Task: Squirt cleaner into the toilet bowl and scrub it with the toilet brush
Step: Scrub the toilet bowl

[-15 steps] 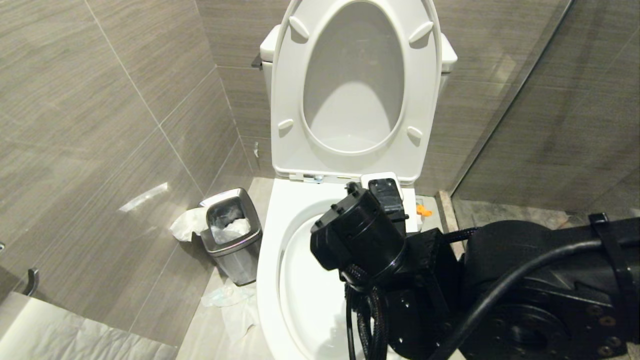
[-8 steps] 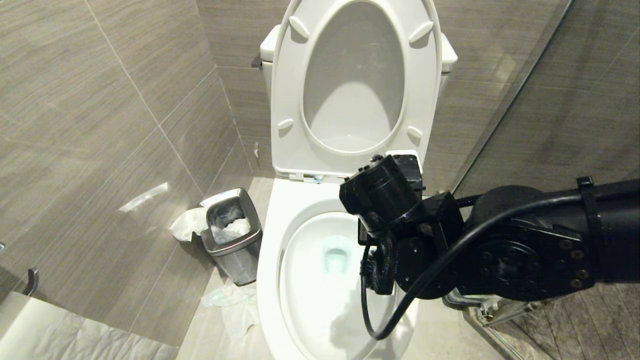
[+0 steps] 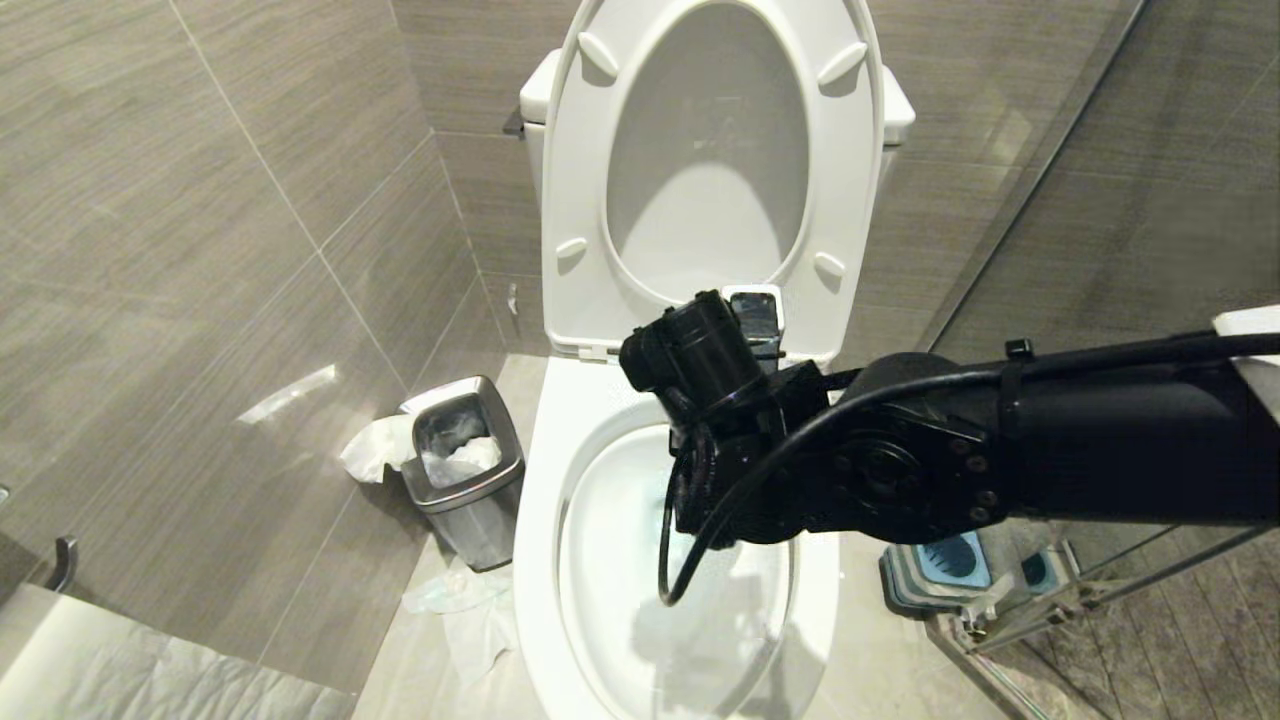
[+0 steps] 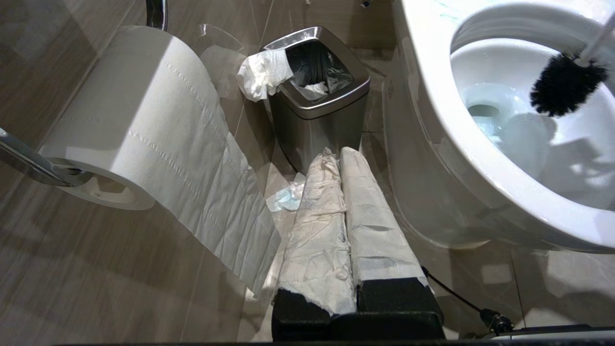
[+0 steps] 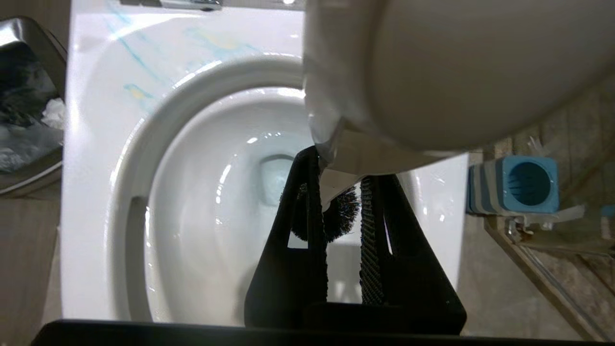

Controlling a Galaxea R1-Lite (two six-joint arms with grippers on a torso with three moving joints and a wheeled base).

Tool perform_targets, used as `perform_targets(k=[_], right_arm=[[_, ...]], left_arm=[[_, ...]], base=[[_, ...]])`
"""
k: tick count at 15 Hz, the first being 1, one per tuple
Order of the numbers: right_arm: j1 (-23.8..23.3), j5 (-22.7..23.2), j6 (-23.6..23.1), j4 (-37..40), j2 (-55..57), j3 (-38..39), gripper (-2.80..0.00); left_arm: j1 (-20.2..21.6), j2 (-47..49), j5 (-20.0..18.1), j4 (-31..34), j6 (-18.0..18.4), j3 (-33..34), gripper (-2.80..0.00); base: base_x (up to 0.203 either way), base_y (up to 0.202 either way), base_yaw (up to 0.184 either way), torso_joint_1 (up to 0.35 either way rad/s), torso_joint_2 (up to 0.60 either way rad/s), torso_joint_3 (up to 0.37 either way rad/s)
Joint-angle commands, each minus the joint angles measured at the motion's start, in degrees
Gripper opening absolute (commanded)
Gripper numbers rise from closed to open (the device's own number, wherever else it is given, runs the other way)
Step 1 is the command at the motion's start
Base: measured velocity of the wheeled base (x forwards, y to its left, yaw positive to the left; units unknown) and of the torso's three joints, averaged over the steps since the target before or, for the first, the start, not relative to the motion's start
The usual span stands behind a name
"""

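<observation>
Over toilet bowl, right end effector grips toilet brush.

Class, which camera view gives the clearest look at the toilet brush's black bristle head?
The left wrist view: the toilet brush shows its whole bristle head, unblocked, inside the toilet bowl. The right wrist view shows only part of the bristles behind the right tool. In the head view the arm hides it.

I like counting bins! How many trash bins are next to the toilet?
1: a steel bin stuffed with tissue on the floor beside the toilet bowl, on the robot's left. None other shows.
</observation>
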Motion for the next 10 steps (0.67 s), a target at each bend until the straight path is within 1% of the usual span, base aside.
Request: perform_targets(k=[1,4,7,10], right_arm=[[0.07,-0.36,-0.12,0.09,3.77,-3.61,-2.8],[0.54,-1.03,-2.02,0.2,7.66,-10.53,-2.8],[2.97,-1.1,-4.04,0.38,10.63,-17.33,-2.8],[7.15,-0.94,-4.22,0.44,11.37,-18.12,-2.8]], left_arm=[[-0.02,0.05,0.0,-0.01,0.01,0.18,-2.8],[-0.02,0.05,0.0,-0.01,0.01,0.18,-2.8],[-0.02,0.05,0.0,-0.01,0.01,0.18,-2.8],[-0.02,0.05,0.0,-0.01,0.01,0.18,-2.8]], base=[[0.0,0.0,0.0,0.0,0.0,0.0],[0.0,0.0,0.0,0.0,0.0,0.0],[0.0,0.0,0.0,0.0,0.0,0.0],[0.0,0.0,0.0,0.0,0.0,0.0]])
